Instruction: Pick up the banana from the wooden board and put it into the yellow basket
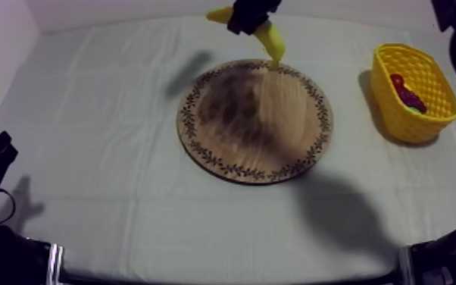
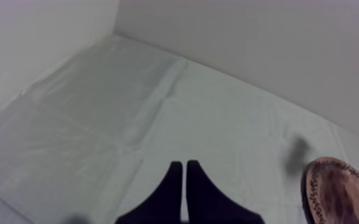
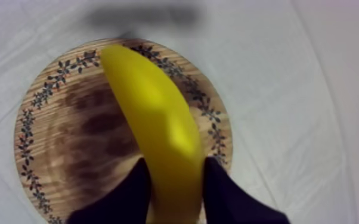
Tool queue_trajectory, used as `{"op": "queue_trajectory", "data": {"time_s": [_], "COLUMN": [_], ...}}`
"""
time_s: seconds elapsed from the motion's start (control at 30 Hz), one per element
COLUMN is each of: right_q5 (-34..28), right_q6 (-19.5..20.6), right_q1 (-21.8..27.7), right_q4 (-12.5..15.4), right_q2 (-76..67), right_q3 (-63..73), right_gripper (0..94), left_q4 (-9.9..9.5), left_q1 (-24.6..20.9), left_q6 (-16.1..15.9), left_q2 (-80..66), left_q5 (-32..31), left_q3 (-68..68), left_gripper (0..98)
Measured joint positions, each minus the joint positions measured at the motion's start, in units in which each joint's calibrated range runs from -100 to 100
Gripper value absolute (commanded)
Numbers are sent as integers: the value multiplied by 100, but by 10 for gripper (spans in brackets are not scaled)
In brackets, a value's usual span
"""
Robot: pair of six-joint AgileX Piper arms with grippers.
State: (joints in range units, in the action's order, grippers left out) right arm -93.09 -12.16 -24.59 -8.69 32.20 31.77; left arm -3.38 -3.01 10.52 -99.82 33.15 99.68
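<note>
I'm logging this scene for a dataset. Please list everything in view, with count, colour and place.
Curved yellow toy banana: one, yellow, held in the air over the board's far rim.
Round wooden board with a patterned rim: one, brown, in the middle of the table.
Yellow lattice basket: one, yellow, on the table's right side.
Small red fruit: one, red, inside the basket.
Dark purplish bunch: one, probably grapes, in the basket beside the red fruit.
Grey-white cloth: one, covering the table.
Right gripper: one, black, shut on the banana.
Left gripper: one, black, shut on nothing, low at the table's left.
</note>
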Motion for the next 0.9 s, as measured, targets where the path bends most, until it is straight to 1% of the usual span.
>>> {"op": "queue_trajectory", "data": {"time_s": [0.2,0.33,0.5,0.9], "right_q5": [-45,-99,-92,-21], "right_q6": [219,292,273,25], "right_q1": [223,480,895,2078], "right_q4": [-29,-41,-52,-110], "right_q2": [-475,-776,-1111,-1821], "right_q3": [-367,-693,-1082,-1756], "right_gripper": [188,198,204,208], "left_q4": [0,0,0,0], "left_q1": [0,0,0,0], "left_q6": [0,0,0,0], "left_q2": [0,0,0,0], "left_q5": [0,0,0,0], "left_q3": [0,0,0,0], "left_gripper": [1,1,1,1]}}
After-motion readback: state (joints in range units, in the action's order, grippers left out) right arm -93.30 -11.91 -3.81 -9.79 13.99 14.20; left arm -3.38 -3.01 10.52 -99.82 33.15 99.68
